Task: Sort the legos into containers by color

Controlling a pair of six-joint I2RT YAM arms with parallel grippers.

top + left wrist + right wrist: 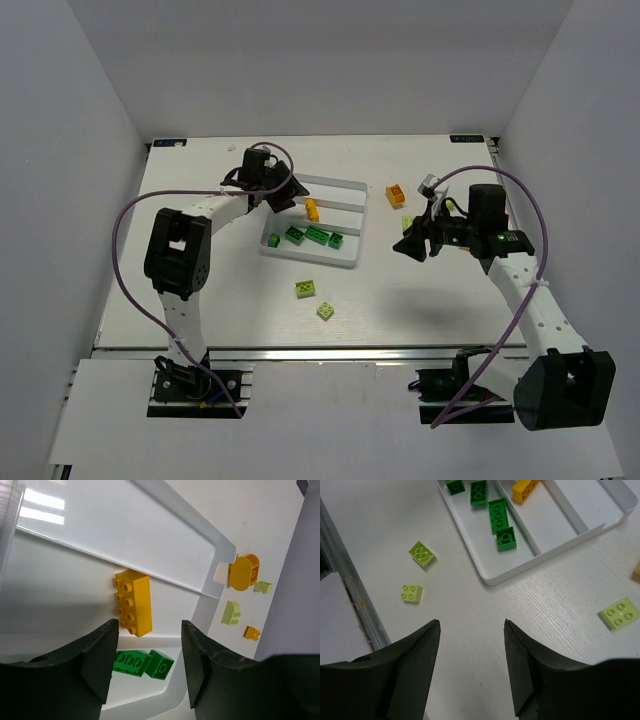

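Nearest you: two pale yellow-green bricks (305, 288) loose on worktop (235, 305), just before tray (310, 260). Your right tool (470, 625) hovers right of tray, jaws apart, empty. Dark green bricks (317, 236) in tray's near compartment, long orange brick (312, 209) in middle one. Your left tool (148, 630) above it, jaws apart, empty. Farthest: loose orange brick (396, 194) on worktop, right of tray.

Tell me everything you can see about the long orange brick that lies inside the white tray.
The orange brick is a long block of glossy plastic with two rows of four round studs. It looks whole and clean. It lies alone on the floor of the middle compartment of the white tray, one end close to a divider wall. The left claw hangs open above it and does not touch it.
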